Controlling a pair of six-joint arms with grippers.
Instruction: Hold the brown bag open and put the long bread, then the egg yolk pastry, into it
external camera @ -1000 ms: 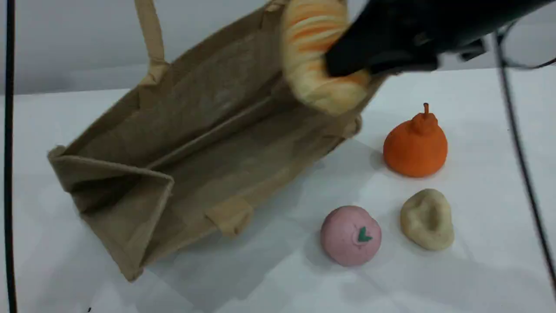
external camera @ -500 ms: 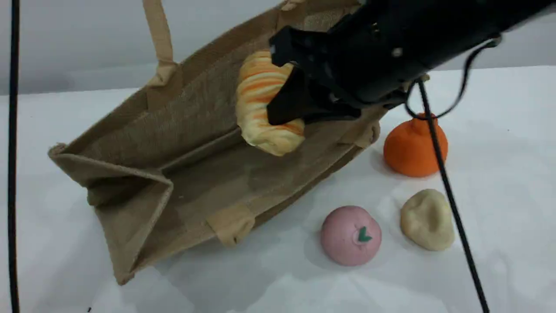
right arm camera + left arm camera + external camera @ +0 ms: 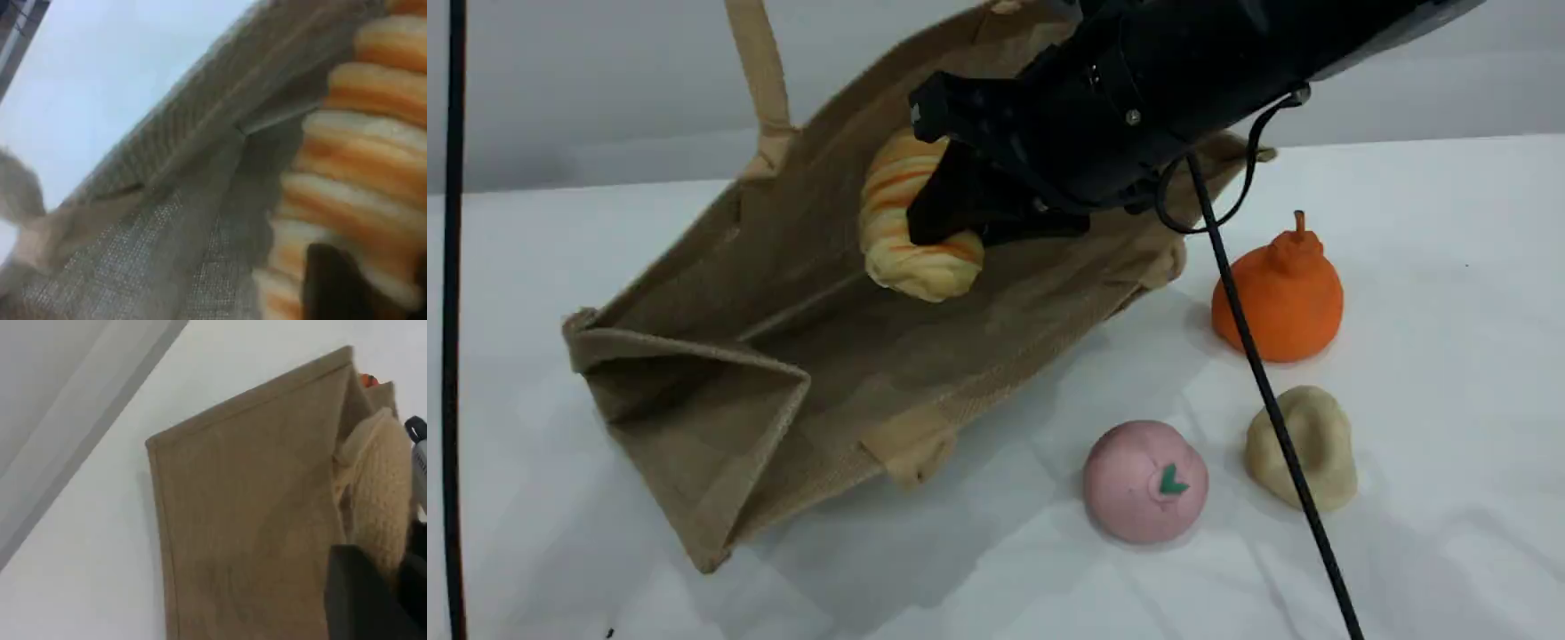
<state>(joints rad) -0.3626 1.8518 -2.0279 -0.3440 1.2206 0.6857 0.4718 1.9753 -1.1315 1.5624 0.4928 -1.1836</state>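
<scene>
Where the table lies nearest, the pink ball sits at the 5 o'clock side of the brown bag, with the egg yolk pastry just beside it at 3 o'clock. The orange fruit stands beyond the pastry at 12 o'clock. The bag lies tipped, mouth open toward the viewer. Inside the mouth, the right gripper carries the long bread clear of the bag floor; its black fingertip rests against the striped loaf, and the jaws appear clamped on it, though blur hides the contact. Farthest back, the left gripper is closed on the bag's beige handle.
</scene>
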